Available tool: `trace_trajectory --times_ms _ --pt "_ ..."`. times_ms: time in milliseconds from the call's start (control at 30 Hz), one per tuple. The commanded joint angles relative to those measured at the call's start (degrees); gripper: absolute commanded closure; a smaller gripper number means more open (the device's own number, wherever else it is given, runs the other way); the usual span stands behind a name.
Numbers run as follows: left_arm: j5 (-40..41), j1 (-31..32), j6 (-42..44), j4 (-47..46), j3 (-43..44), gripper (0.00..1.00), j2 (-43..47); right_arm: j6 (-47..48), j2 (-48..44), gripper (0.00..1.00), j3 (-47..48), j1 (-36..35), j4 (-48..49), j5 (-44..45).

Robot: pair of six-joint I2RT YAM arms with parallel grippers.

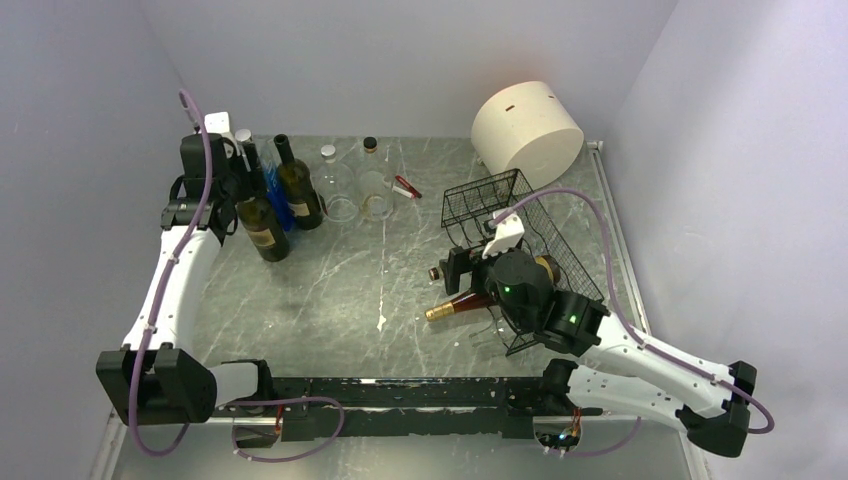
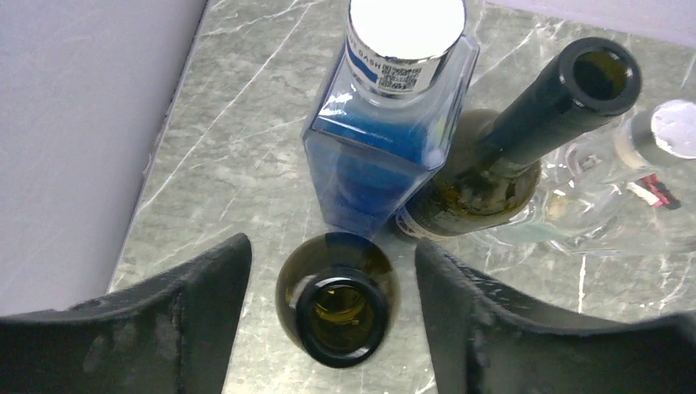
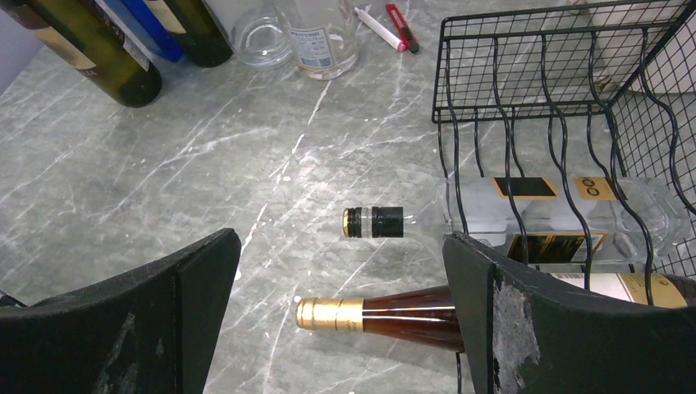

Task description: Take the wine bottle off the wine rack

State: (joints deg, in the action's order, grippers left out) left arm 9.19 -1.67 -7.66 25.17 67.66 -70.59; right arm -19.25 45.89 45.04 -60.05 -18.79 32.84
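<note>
Nearest us, on the right, our right end effector (image 3: 341, 246) hangs well above the table (image 1: 340, 290) with its fingers (image 3: 189, 304) wide apart and nothing between them. It faces the open side of the rack (image 3: 525, 49).

The wine bottle (image 3: 402, 316), amber with a gold foil top, lies on its side in the rack. Its body is under the wavy wires and its neck pokes out over the table, just ahead of the right finger. That finger does not touch it.

Just beyond it a clear bottle (image 3: 542, 217) with a black cap lies on its side too, roughly alongside it. It is also in the rack, with its neck sticking out the same way.

In the overhead view the rack sits right of the table's middle, with our right wrist over its near end.

Farther off, on the left, our left end effector (image 2: 332, 242) is spread open astride the neck of an upright green bottle (image 2: 341, 316). There is a gap on each side, and the bottle's mouth is uncorked.

Right behind that one stand a blue bottle (image 2: 386, 148) with a white cap and a second dark bottle (image 2: 566, 90), packed close together.

Beyond them, toward the middle, are two glass bottles (image 1: 335, 185) and a red pen (image 1: 407, 186).

At the far right a cream cylinder (image 1: 527, 130) rests behind the rack.
</note>
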Motion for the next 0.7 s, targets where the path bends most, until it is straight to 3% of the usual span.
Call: trace_trajectory --times_ms 0,167,367,667 --pt "-1.8 -0.4 0.7 -4.2 -0.3 0.15 1.6 0.0 0.2 0.0 1.4 0.0 0.5 1.0" --pt "-2.3 -0.4 0.6 -1.9 0.9 0.05 3.2 0.9 0.9 0.0 2.6 0.0 -1.2 1.2" --pt "-5.3 -0.4 0.1 0.2 4.3 0.01 8.3 7.2 2.6 0.0 3.1 0.1 -3.8 1.7" --pt "-25.1 -0.4 -7.0 -10.6 1.3 0.04 19.1 16.3 12.0 0.0 6.2 0.0 -5.6 -4.1"
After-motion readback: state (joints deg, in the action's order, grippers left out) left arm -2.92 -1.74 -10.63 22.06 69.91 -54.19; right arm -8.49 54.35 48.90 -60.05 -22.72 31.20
